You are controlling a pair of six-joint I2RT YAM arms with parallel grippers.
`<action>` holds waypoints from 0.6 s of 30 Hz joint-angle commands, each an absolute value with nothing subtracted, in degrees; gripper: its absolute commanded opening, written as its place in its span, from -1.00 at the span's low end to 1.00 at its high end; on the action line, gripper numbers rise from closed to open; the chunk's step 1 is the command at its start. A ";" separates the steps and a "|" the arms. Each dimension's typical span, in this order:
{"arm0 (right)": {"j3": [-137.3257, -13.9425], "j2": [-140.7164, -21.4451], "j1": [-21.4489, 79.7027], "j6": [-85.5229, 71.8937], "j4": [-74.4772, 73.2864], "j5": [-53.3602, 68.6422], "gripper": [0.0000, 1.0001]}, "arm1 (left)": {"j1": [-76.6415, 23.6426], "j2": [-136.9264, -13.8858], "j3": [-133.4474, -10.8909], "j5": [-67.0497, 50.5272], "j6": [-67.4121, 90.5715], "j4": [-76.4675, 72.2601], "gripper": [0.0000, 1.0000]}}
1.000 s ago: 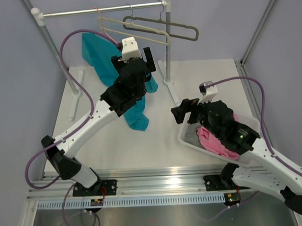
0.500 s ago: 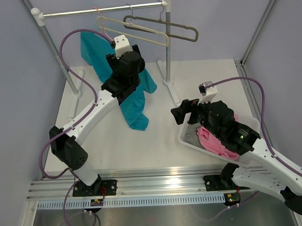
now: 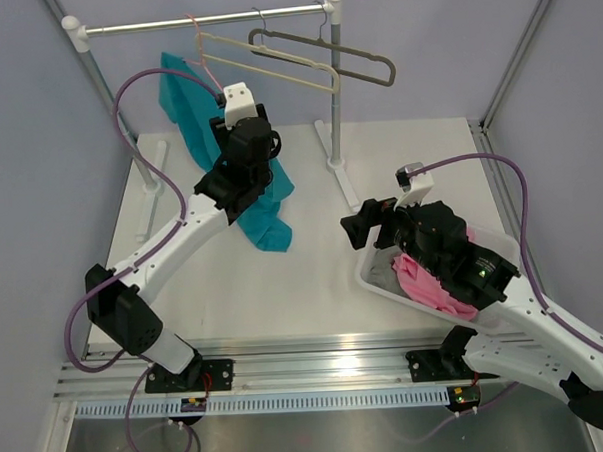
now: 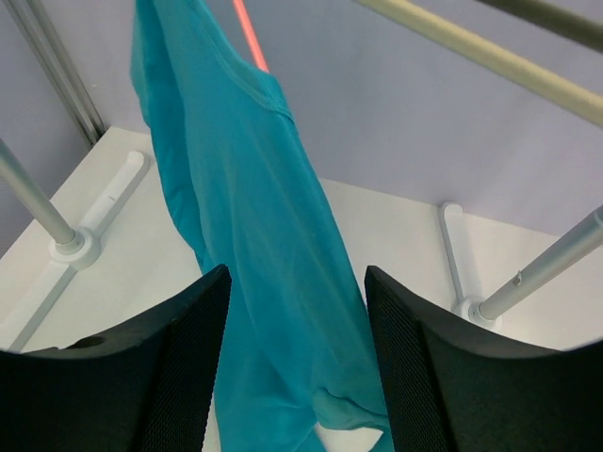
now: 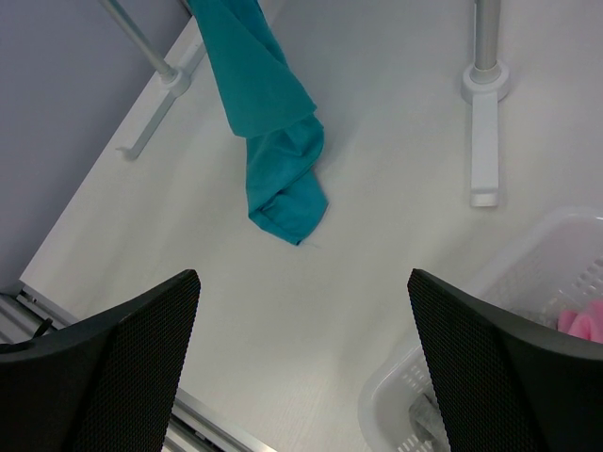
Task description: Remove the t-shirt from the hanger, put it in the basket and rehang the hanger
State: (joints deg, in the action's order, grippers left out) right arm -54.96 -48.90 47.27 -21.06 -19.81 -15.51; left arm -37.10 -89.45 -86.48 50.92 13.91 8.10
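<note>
Hanging from one thin pink plastic hanger, beside one cream hanger and one grey hanger, the single teal cloth t-shirt droops. Left gripper and right gripper gape, both empty.

The t-shirt in front of me is plain teal, with no print or stripe. The hanger above it is a thin pink. Further along are a cream hanger and a dark grey hanger. My left gripper and right gripper are black, with a fine mesh pattern on the fingers. The table and basket are white, the garment inside is pink, and my cable is purple.
</note>
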 commanded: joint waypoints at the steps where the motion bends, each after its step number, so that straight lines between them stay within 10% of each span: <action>1: -56.07 -49.13 47.81 -19.51 -19.95 -15.55 0.99 | -36.65 -86.13 -86.48 53.70 12.48 4.13 0.23; 18: -56.51 -49.57 47.72 -19.34 -20.57 -15.38 0.99 | -36.30 -85.61 -85.87 49.13 12.12 1.94 0.25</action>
